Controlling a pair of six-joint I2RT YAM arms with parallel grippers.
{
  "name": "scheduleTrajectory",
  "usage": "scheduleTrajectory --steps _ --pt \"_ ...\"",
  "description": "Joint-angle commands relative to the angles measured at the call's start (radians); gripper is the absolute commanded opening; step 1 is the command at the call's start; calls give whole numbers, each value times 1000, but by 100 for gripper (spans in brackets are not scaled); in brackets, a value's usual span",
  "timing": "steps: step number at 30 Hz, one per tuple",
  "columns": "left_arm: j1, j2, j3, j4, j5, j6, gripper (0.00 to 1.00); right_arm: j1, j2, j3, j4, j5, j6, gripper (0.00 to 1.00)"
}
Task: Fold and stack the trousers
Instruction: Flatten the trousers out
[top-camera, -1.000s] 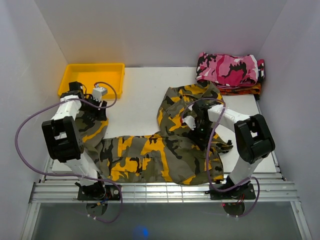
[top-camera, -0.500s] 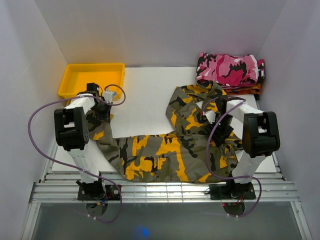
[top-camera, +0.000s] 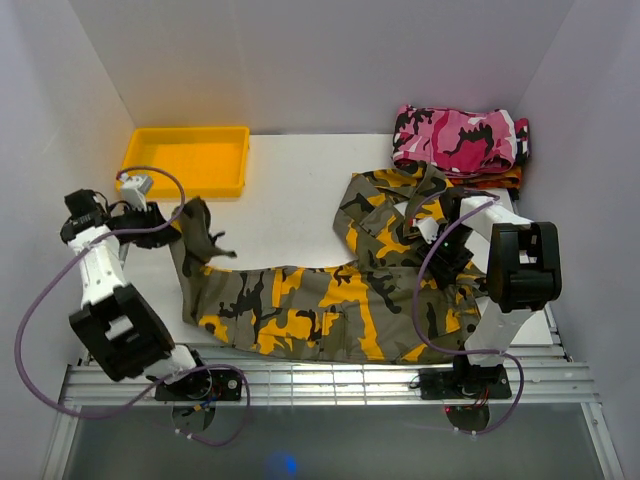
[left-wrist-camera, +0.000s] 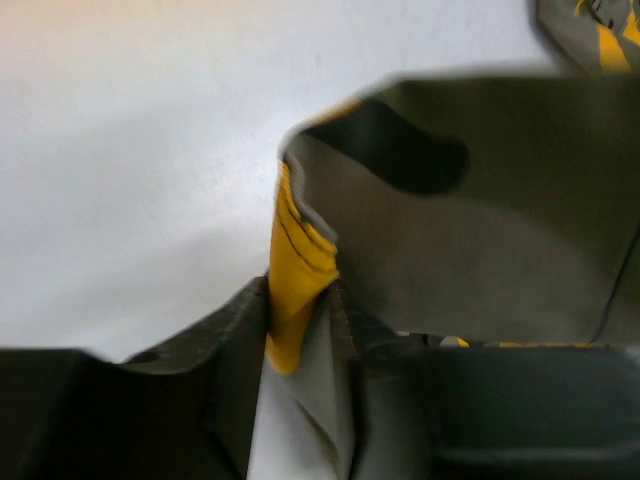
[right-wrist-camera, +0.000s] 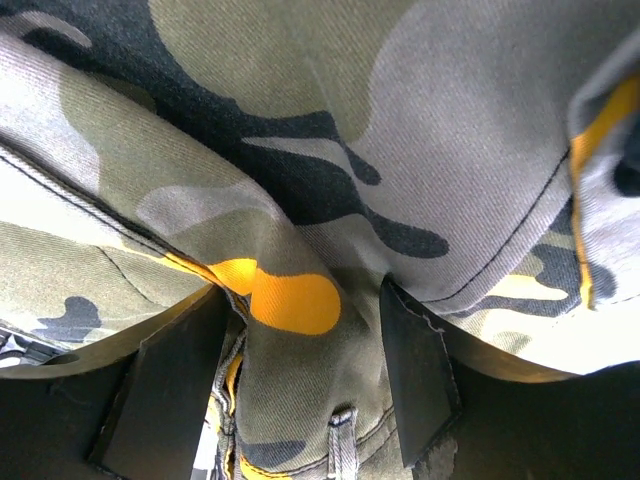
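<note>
Trousers (top-camera: 320, 305) are laid out, unfolded | one end is clamped in left gripper (left-wrist-camera: 300, 300) | right gripper is open at the cloth | folding, stacking not yet done

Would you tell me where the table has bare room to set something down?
The largest bare patch of table lies mid-back, bordered by the yellow tray on the left and the trousers to the right and front. The tray looks empty. It is crowded at back right, where the pink camouflage garment sits, and along the front, covered by trousers.
</note>
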Motion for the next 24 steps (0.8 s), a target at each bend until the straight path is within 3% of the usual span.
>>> scheduleTrajectory --steps 1,2,6,12,14,16,18,22,24 --pt "62 228 -92 -97 2 111 45 -7 19 56 16 -7 -17 67" --pt "122 258 -87 -80 -1 84 51 -7 15 57 18 -2 -20 66" --pt "248 334 -9 -67 20 113 59 -7 -5 59 4 -5 -25 66" --pt "254 231 65 -83 -47 192 64 -5 -13 82 -17 -12 -34 66" --pt "205 167 51 -79 -103 238 64 -5 -14 83 -17 -12 -41 66" --pt "143 151 68 -189 -111 457 64 -5 -11 89 -28 -16 -48 65" --pt "83 168 89 -278 -148 582 64 -4 -10 105 -51 -36 -63 65" --pt "-79 289 232 -413 -190 724 65 12 -10 126 -82 -36 -92 65" --pt "-150 363 313 -461 -280 749 65 16 -8 139 -102 -44 -94 65"
